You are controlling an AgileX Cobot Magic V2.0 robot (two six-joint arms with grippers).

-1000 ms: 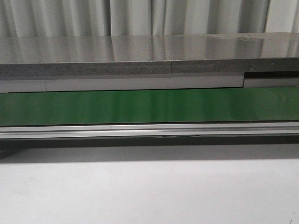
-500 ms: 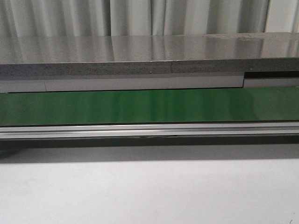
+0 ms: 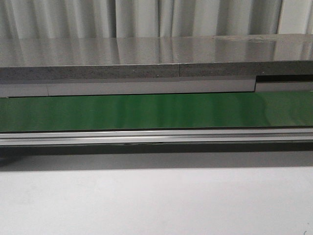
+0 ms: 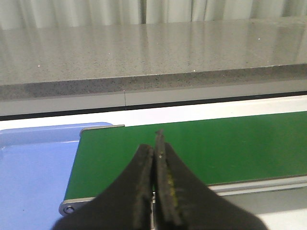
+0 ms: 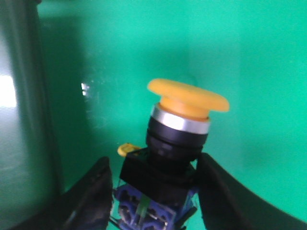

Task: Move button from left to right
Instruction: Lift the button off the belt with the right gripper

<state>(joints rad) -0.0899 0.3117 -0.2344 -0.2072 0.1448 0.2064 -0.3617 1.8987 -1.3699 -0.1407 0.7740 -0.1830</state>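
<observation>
The button (image 5: 177,143) shows only in the right wrist view. It has a yellow-orange mushroom cap, a silver ring, a black neck and a black base with a blue terminal block. My right gripper (image 5: 156,184) is shut on the base, one black finger on each side, with the cap pointing away from the wrist over the green belt (image 5: 230,57). My left gripper (image 4: 154,151) is shut on nothing, its tips over the left end of the belt (image 4: 216,143). The front view shows neither gripper nor the button.
A blue tray (image 4: 33,167) lies beside the belt's left end. A grey stone counter (image 3: 156,58) runs behind the belt (image 3: 156,111), and an aluminium rail (image 3: 156,136) runs along its front. White tabletop (image 3: 156,200) lies nearest. A dark band (image 5: 24,96) edges the right wrist view.
</observation>
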